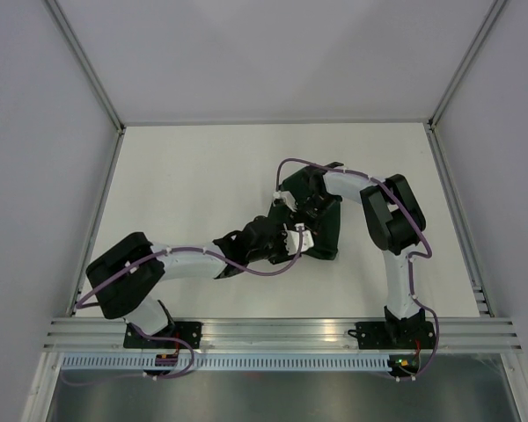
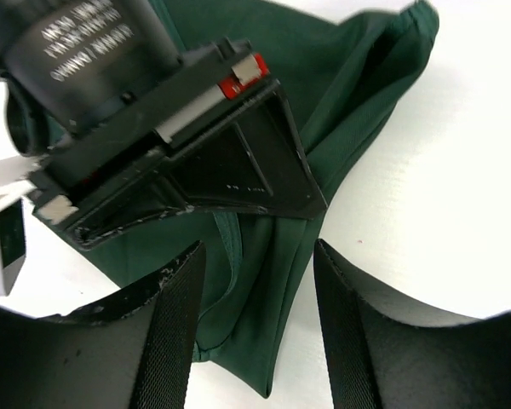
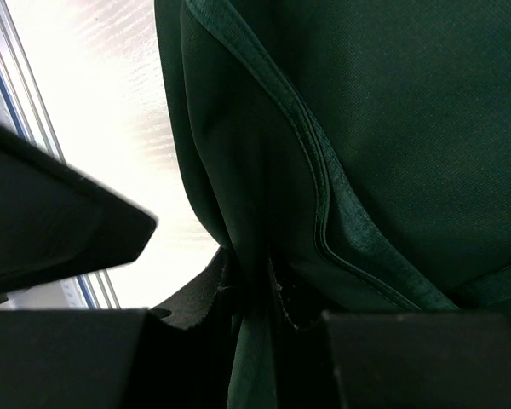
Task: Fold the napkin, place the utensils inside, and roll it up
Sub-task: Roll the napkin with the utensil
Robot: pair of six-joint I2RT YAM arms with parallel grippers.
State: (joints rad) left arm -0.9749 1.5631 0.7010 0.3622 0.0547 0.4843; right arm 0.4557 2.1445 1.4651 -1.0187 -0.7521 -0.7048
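The dark green napkin [image 1: 327,230] lies bunched and folded on the white table, right of centre. My right gripper [image 1: 297,202] is shut on a pinch of its fabric; in the right wrist view the cloth [image 3: 392,128] runs down between the closed jaws [image 3: 254,273]. My left gripper [image 1: 280,236] is open just beside it. In the left wrist view its fingers [image 2: 257,251] straddle a hanging folded corner of the napkin [image 2: 264,290] without touching it, and the right gripper's body [image 2: 170,145] sits just beyond. No utensils are in view.
The white table [image 1: 194,185] has grey walls on three sides. An aluminium rail [image 1: 282,334] carrying both arm bases runs along the near edge. The two arms meet close together over the napkin.
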